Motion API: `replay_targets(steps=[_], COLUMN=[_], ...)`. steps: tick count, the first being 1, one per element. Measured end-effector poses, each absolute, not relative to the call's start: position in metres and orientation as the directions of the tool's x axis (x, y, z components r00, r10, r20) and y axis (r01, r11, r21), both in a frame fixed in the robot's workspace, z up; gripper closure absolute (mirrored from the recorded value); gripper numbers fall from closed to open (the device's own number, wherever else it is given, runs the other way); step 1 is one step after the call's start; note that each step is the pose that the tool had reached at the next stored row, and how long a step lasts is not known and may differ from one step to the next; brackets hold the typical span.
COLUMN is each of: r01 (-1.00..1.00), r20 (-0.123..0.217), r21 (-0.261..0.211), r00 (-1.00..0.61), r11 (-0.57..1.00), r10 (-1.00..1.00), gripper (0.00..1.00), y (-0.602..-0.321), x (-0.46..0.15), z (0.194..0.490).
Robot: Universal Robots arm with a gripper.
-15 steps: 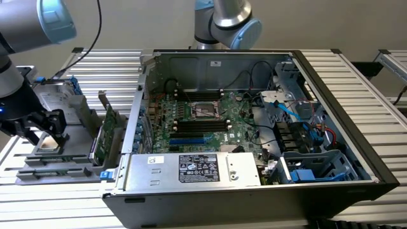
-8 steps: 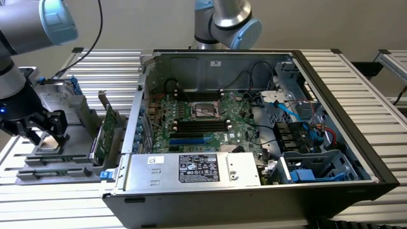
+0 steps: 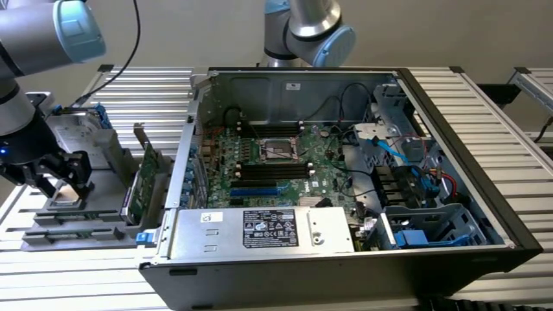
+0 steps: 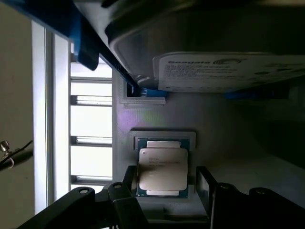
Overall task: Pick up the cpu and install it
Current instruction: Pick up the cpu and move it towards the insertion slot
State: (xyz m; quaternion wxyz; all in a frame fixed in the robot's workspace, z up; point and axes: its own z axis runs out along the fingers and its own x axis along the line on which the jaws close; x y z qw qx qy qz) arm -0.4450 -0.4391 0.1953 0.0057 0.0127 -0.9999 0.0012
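The black hand (image 3: 62,186) stands open over the small silvery-grey square cpu (image 4: 162,168) (seated in a grey tray (image 4: 157,114)), fingers (image 4: 204,183) flanking it.

We see an arm (image 3: 39,29) of smooth silver-grey tubes, its rounded joints closed by pale blue caps (image 3: 79,26). A second joint (image 3: 320,35) has the same silver shell and blue cap. A thin black cable (image 3: 136,26) trails beside the upper link. Toward the wrist the shell turns matt black, and a small blue light (image 3: 4,153) glows on it. The gripper (image 3: 62,191) is black as well, built of angular linked bars. In the wrist view we make out its flat, dark fingers (image 4: 204,187) and round pins (image 4: 85,191) set in the linkage.
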Motion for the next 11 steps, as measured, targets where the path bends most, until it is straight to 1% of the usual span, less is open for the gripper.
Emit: replay_targets(steps=[11], r01=[-0.022], r20=[0.012], r21=[-0.01], r00=[-1.0], r11=[1.0], r10=[-0.021], gripper=[0.38], y=[-0.4339], x=[-0.4461], z=[0.1898])
